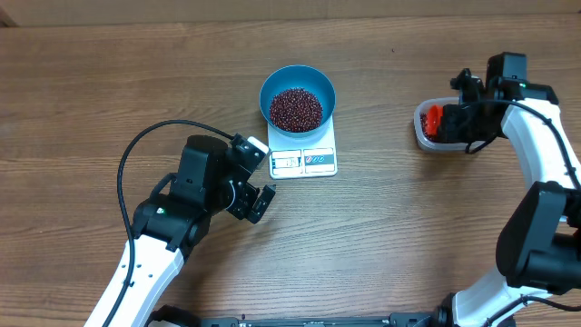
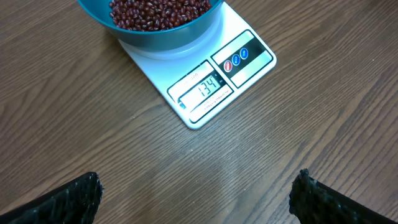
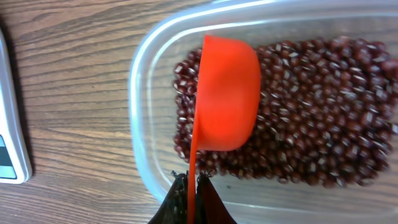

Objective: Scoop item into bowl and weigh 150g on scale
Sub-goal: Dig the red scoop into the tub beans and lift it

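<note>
The blue bowl (image 1: 297, 98) stands on the white scale (image 1: 304, 160) at the table's middle, holding dark red-brown beans (image 1: 296, 109). In the left wrist view the scale (image 2: 249, 37) shows 134 on its display, under the bowl (image 2: 161, 38) and its beans (image 2: 155, 12). My left gripper (image 1: 262, 177) hovers just left of the scale, open, with nothing between its fingers (image 2: 68, 202). My right gripper (image 3: 192, 186) is shut on the thin handle of an orange-red scoop (image 3: 227, 93). The scoop's cup lies over beans (image 3: 323, 112) in a clear tub (image 3: 146, 130), its outer side facing me and its contents hidden.
The clear tub (image 1: 423, 134) sits at the right of the table, with the right arm (image 1: 545, 145) curving over it. A black cable (image 1: 154, 136) loops left of the left arm. The scale's edge (image 3: 9, 143) shows left of the tub.
</note>
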